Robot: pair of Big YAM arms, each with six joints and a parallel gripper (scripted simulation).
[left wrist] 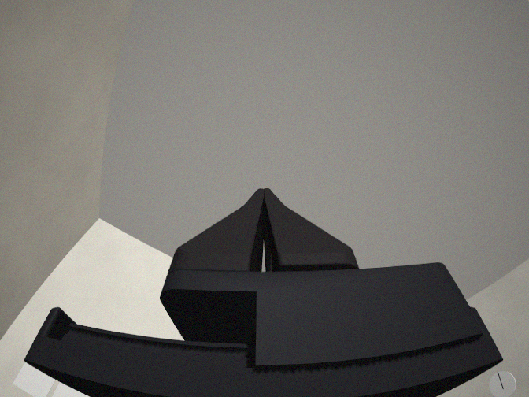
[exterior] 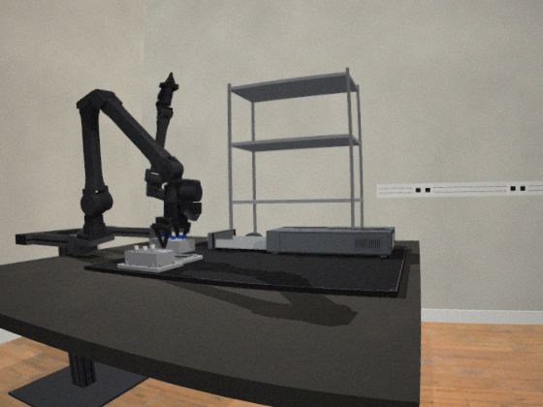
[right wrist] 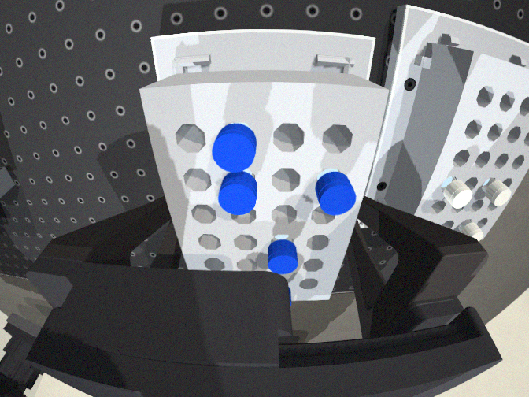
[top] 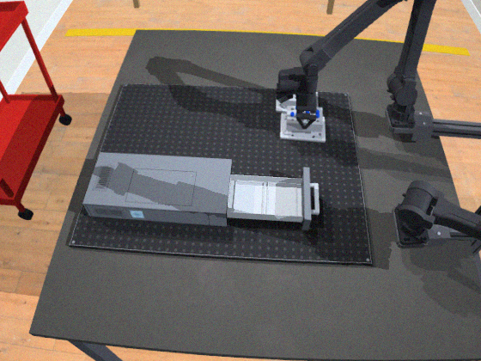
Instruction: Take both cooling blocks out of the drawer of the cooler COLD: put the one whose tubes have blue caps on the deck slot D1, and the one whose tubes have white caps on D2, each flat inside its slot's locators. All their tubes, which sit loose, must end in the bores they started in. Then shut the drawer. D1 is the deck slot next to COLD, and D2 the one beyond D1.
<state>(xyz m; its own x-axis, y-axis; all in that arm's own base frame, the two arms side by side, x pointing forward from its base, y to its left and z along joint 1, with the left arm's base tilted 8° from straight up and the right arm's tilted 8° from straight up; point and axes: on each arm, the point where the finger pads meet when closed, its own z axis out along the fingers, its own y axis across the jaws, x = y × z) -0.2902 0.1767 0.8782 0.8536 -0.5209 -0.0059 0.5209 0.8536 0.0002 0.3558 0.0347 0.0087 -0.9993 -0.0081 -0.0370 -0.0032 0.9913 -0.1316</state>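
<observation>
Blue-capped block (top: 317, 125) (exterior: 184, 245) (right wrist: 262, 100): over D1 (top: 301, 137) (right wrist: 264, 44), contact unclear
Right gripper (top: 306, 122) (exterior: 173, 234) (right wrist: 264, 198): pinching it
White-capped block (exterior: 150, 257) (right wrist: 485, 142): on D2 (right wrist: 403, 102), wrist view's 3 o'clock
Drawer (top: 266, 218) (exterior: 240, 242): open, 7 o'clock from above
Left gripper (exterior: 171, 77) (left wrist: 264, 192): tips pressed together, raised
</observation>
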